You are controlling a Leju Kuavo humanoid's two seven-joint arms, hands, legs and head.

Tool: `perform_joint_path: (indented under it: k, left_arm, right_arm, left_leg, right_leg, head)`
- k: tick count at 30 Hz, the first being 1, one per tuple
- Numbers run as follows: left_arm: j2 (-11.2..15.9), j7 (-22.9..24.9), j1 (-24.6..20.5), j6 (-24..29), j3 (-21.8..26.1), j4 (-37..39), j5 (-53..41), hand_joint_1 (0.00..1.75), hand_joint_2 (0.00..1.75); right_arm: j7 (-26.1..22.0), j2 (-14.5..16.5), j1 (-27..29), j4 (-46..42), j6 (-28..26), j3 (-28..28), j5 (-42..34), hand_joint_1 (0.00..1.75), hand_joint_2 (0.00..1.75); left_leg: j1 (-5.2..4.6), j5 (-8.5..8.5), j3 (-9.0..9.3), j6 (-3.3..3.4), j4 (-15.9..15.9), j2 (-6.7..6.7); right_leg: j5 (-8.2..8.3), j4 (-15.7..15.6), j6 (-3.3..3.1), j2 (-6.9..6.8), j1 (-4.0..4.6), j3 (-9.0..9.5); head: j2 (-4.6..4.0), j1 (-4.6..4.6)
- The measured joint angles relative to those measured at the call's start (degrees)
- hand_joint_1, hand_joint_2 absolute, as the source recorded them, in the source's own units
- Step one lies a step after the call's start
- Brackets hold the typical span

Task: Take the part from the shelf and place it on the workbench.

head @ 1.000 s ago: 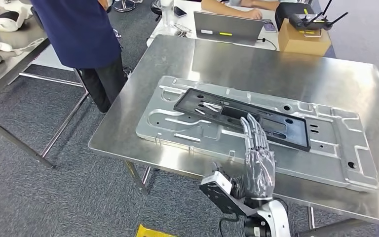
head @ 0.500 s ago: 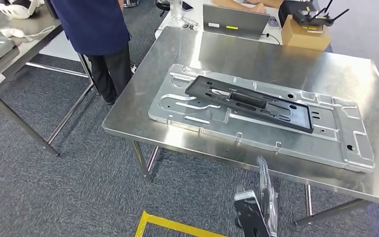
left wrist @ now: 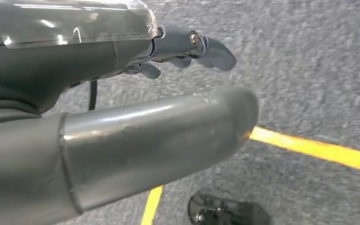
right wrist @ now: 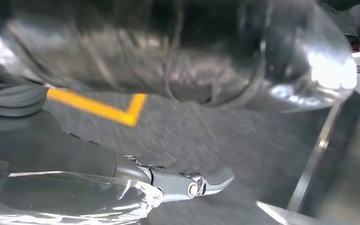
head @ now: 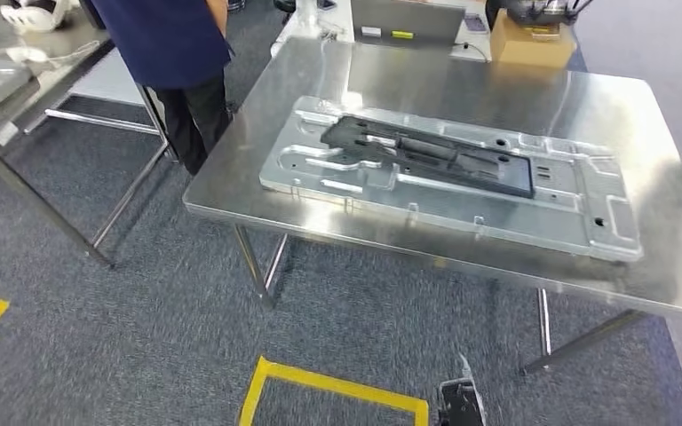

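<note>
The black part (head: 426,157) lies flat on the metal plate (head: 586,222) atop the workbench (head: 657,124), long axis running across the bench. Both hands hang below the bench edge, well apart from it: left hand (left wrist: 122,140) and right hand (right wrist: 168,183) hold nothing, fingers seemingly apart, though blurred.

person (head: 173,53) cut off, laptop (head: 407,19) cropped

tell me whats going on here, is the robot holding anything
No. The black part lies on the silver plate on the steel workbench, with neither hand on it. The left hand and right hand both hang over the grey carpet, holding nothing. A person stands at the bench's far left corner.
</note>
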Motion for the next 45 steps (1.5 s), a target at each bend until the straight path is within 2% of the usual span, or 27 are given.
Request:
perform_joint_path:
  k: [2, 3, 4, 5, 7, 9, 10, 11, 13, 15, 17, 18, 19, 21, 22, 23, 25, 26, 29, 31, 33, 35, 36, 38, 40, 43, 45]
  left_arm:
    - [-0.1, 0.0, 0.1, 0.1, 0.0, 0.0, 0.0, 0.0, 0.0]
    - [-0.2, 0.0, 0.1, 0.1, 0.0, 0.0, -0.1, 0.0, 0.0]
    - [-0.2, 0.1, 0.1, 0.1, 0.0, 0.0, -0.2, 0.0, 0.0]
    - [-0.3, 0.3, 0.1, 0.2, 0.0, 0.0, -0.3, 0.0, 0.0]
    - [-0.3, 0.5, 0.0, 0.2, 0.0, 0.0, -0.5, 0.0, 0.0]
    - [-0.4, 0.6, -0.1, 0.2, 0.0, 0.0, -0.7, 0.0, 0.0]
    - [-0.4, 0.6, -0.1, 0.2, -0.1, 0.0, -0.7, 0.0, 0.0]
    - [-0.5, 0.6, -0.1, 0.2, -0.1, 0.0, -0.8, 0.0, 0.0]
    - [-0.6, 0.6, 0.1, 0.1, -0.1, 0.0, -0.8, 0.0, 0.0]
    - [-0.7, 0.6, 0.3, 0.1, -0.1, 0.0, -0.8, 0.0, 0.0]
    - [-0.8, 0.6, 0.3, 0.1, -0.1, 0.0, -0.7, 0.0, 0.0]
    - [-0.8, 0.6, 0.3, 0.1, -0.1, 0.0, -0.7, 0.0, 0.0]
    - [-0.8, 0.6, 0.3, 0.0, -0.1, 0.0, -0.8, 0.0, 0.0]
    - [-0.8, 0.6, 0.4, -0.2, -0.1, 0.0, -1.0, 0.0, 0.0]
    - [-0.8, 0.5, 0.4, -0.3, -0.2, 0.0, -1.1, 0.0, 0.0]
    - [-0.9, 0.4, 0.3, -0.4, -0.3, 0.0, -1.2, 0.0, 0.0]
    - [-1.0, 0.1, 0.1, -0.4, -0.4, 0.0, -1.2, 0.0, 0.0]
    - [-1.1, 0.1, 0.0, -0.2, -0.4, 0.0, -1.2, 0.0, 0.0]
    - [-1.4, 0.7, -0.1, 0.8, -0.5, 0.0, -1.2, 0.0, 0.0]
    - [-1.4, 1.5, -0.1, 1.2, -0.7, 0.0, -1.5, 0.0, 0.0]
    - [-1.4, 2.4, -0.1, 1.5, -1.1, 0.0, -2.0, 0.0, 0.0]
    - [-1.4, 3.2, 0.0, 1.7, -1.7, 0.0, -2.9, 0.0, 0.0]
    - [-1.4, 3.4, 0.0, 1.8, -2.1, 0.0, -3.3, 0.0, 0.0]
    - [-1.4, 3.5, 0.0, 2.0, -2.9, 0.0, -4.1, 0.0, 0.0]
    - [-1.3, 3.3, -0.2, 2.0, -3.8, 0.1, -4.7, 0.0, 0.0]
    - [-1.3, 3.1, -0.1, 2.3, -4.7, 0.1, -5.1, 0.0, 0.0]
    - [-1.4, 3.1, 0.0, 2.8, -4.9, 0.3, -5.0, 0.0, 0.0]
  right_arm:
    - [-2.5, 1.8, 0.0, 1.8, 2.4, -2.6, -0.7, 0.0, 0.0]
    - [-3.7, 2.4, 0.0, 2.6, 3.3, -3.7, -0.4, 0.0, 0.0]
    - [-4.7, 3.0, 0.0, 3.3, 4.1, -4.8, -0.1, 0.0, 0.0]
    - [-5.6, 3.6, -0.1, 4.0, 4.7, -5.9, 0.3, 0.0, 0.0]
    - [-7.0, 4.8, -0.2, 5.3, 5.8, -7.9, 0.9, 0.0, 0.0]
    - [-8.3, 5.9, -0.4, 6.1, 6.7, -9.8, 1.3, 0.0, 0.0]
    - [-8.6, 6.3, -0.5, 6.4, 6.9, -10.6, 1.4, 0.0, 0.0]
    - [-8.8, 6.6, -0.6, 6.7, 6.9, -11.2, 1.5, 0.0, 0.0]
    - [-9.0, 7.0, -0.7, 7.2, 7.0, -12.0, 1.5, 0.0, 0.0]
    - [-9.0, 7.2, -0.6, 7.7, 7.0, -12.7, 1.5, 0.0, 0.0]
    - [-9.1, 7.3, -0.6, 8.1, 7.0, -13.1, 1.6, 0.0, 0.0]
    - [-9.2, 7.3, -0.6, 8.3, 7.3, -13.3, 2.0, 0.0, 0.0]
    - [-9.5, 7.4, -0.7, 8.4, 7.9, -13.5, 2.7, 0.0, 0.0]
    - [-10.1, 7.9, -0.8, 8.7, 9.3, -14.3, 5.1, 0.0, 0.0]
    - [-10.1, 8.2, -0.9, 8.9, 9.7, -14.8, 6.5, 0.0, 0.0]
    - [-10.1, 8.4, -1.1, 9.1, 9.8, -15.2, 7.9, 0.0, 0.0]
    - [-10.4, 8.9, -1.7, 9.8, 9.7, -16.2, 9.9, 0.0, 0.0]
    - [-10.8, 9.2, -2.0, 10.2, 9.6, -16.7, 10.4, 0.0, 0.0]
    - [-11.6, 10.2, -3.1, 11.0, 9.6, -18.3, 11.3, 0.0, 0.0]
    - [-11.8, 10.9, -3.3, 11.2, 9.9, -19.2, 11.9, 0.0, 0.0]
    - [-11.8, 11.4, -3.2, 11.2, 10.7, -20.0, 12.2, 0.0, 0.0]
    - [-11.8, 11.8, -3.0, 10.8, 11.8, -20.6, 11.9, 0.0, 0.0]
    - [-11.8, 12.0, -2.9, 10.6, 12.2, -20.8, 11.8, 0.0, 0.0]
    - [-11.9, 12.4, -2.8, 10.0, 12.1, -21.1, 12.4, 0.0, 0.0]
    - [-12.0, 12.7, -2.7, 9.7, 10.7, -21.2, 14.4, 0.0, 0.0]
    - [-11.7, 12.9, -2.7, 9.3, 8.1, -21.1, 17.2, 0.0, 0.0]
    - [-10.5, 12.9, -2.7, 9.3, 4.4, -20.6, 20.7, 0.0, 0.0]
  left_leg:
    - [0.21, -5.88, -1.26, -0.5, 6.5, -0.04]
    - [0.3, -7.23, -1.49, -0.66, 9.6, -0.04]
    - [0.37, -6.97, -1.18, -0.78, 11.6, -0.03]
    - [0.44, -5.42, -0.08, -0.86, 12.0, -0.03]
    - [0.54, -2.5, 4.81, -0.8, 7.2, -0.04]
    - [0.37, -3.62, 10.56, -0.32, -0.8, -0.12]
    - [0.24, -4.76, 12.14, 0.09, -3.5, -0.17]
    - [0.11, -5.25, 12.64, 0.58, -4.8, -0.19]
    - [0.19, -4.48, 11.81, 1.71, -5.1, 0.01]
    - [0.31, -3.14, 10.47, 2.73, -5.2, 0.33]
    - [0.25, -1.94, 8.84, 3.19, -5.1, 0.46]
    - [0.22, -1.4, 8.01, 3.21, -5.1, 0.47]
    - [0.19, -0.9, 7.21, 3.17, -5.0, 0.39]
    - [0.12, 0.04, 5.81, 2.95, -4.7, 0.04]
    - [0.11, 0.49, 5.29, 2.79, -4.6, -0.27]
    - [0.01, 0.88, 4.87, 2.6, -4.5, -0.56]
    - [-0.06, 1.67, 4.35, 2.06, -4.4, -1.34]
    - [-0.05, 2.08, 4.08, 1.69, -4.4, -1.73]
    - [0.05, 2.01, 2.87, 0.63, -3.5, -2.19]
    - [0.24, -1.63, 0.9, 0.16, 1.1, -1.52]
    - [0.36, -5.76, -1.8, -0.38, 8.6, -1.05]
    - [0.43, -6.05, -2.21, -0.74, 11.9, -0.74]
    - [0.46, -4.74, -0.8, -0.78, 10.2, -0.49]
    - [0.38, -2.07, 4.17, -0.51, 2.6, 1.14]
    - [-0.02, -1.28, 7.19, 0.24, -2.8, 2.86]
    - [-0.07, -1.21, 6.98, 1.31, -4.1, 2.22]
    - [0.3, -0.68, 6.74, 2.12, -4.6, 1.29]
  right_leg:
    - [1.25, 0.3, -0.41, -0.15, 0.07, -1.81]
    - [1.87, 0.5, -0.42, -0.2, 0.08, -2.86]
    - [2.46, 0.9, -0.34, -0.24, 0.07, -3.99]
    - [3.01, 1.4, -0.2, -0.27, 0.02, -5.22]
    - [3.88, 2.6, 0.25, -0.3, -0.06, -7.55]
    - [4.54, 3.9, 0.86, -0.31, 0.03, -9.09]
    - [4.94, 4.2, 1.18, -0.34, 0.09, -9.43]
    - [5.41, 4.2, 1.51, -0.36, 0.15, -9.6]
    - [5.6, 4.4, 2.21, -0.23, 0.01, -10.01]
    - [1.84, 7.1, 2.85, 0.09, -0.22, -11.14]
    - [-3.96, 13.4, 3.28, 0.27, -0.37, -12.68]
    - [-5.45, 16.7, 3.41, 0.31, -0.42, -13.16]
    - [-5.33, 19.0, 3.46, 0.33, -0.45, -13.1]
    - [-1.97, 18.2, 3.17, 0.6, -0.46, -10.48]
    - [-0.32, 14.9, 2.78, 1.18, -0.41, -7.76]
    - [0.2, 10.6, 2.24, 2.07, -0.33, -4.56]
    - [-0.81, 3.2, 1.43, 3.36, -0.16, 0.36]
    - [-1.55, 1.2, 1.16, 3.36, -0.08, 1.37]
    - [-1.34, -0.4, 0.47, 1.93, -0.33, 1.25]
    - [-0.71, -0.7, -0.08, 0.82, -0.52, 0.78]
    - [-0.47, -0.4, -0.34, -0.41, -0.37, 0.08]
    - [-0.42, 0.3, -0.34, -1.66, -0.28, -0.64]
    - [-0.45, 0.6, -0.28, -2.22, -0.27, -0.91]
    - [-0.65, 1.3, 0.02, -3.26, -0.17, -1.3]
    - [-0.83, 1.8, 0.5, -4.22, 0.12, -1.49]
    - [-0.86, 2.1, 1.27, -5.28, 0.41, -1.6]
    - [-2.53, 4.2, 1.87, -3.37, 0.24, -2.52]
  head:
    - [0.0, -0.03]
    - [0.0, -0.03]
    - [0.0, -0.04]
    - [0.0, -0.04]
    - [0.0, -0.06]
    - [0.0, -0.05]
    - [0.0, -0.04]
    - [0.0, -0.03]
    - [0.0, -0.02]
    - [0.0, 0.0]
    - [0.0, 0.02]
    - [0.0, 0.02]
    - [0.0, 0.02]
    - [0.0, 0.02]
    - [0.0, 0.01]
    - [0.0, 0.01]
    - [0.0, 0.0]
    - [0.0, 0.0]
    - [0.0, -0.04]
    - [0.0, -0.09]
    - [0.0, -0.11]
    - [0.0, -0.11]
    - [0.0, -0.11]
    - [0.0, -0.11]
    - [0.0, -0.06]
    - [0.0, -0.02]
    - [0.0, 0.0]
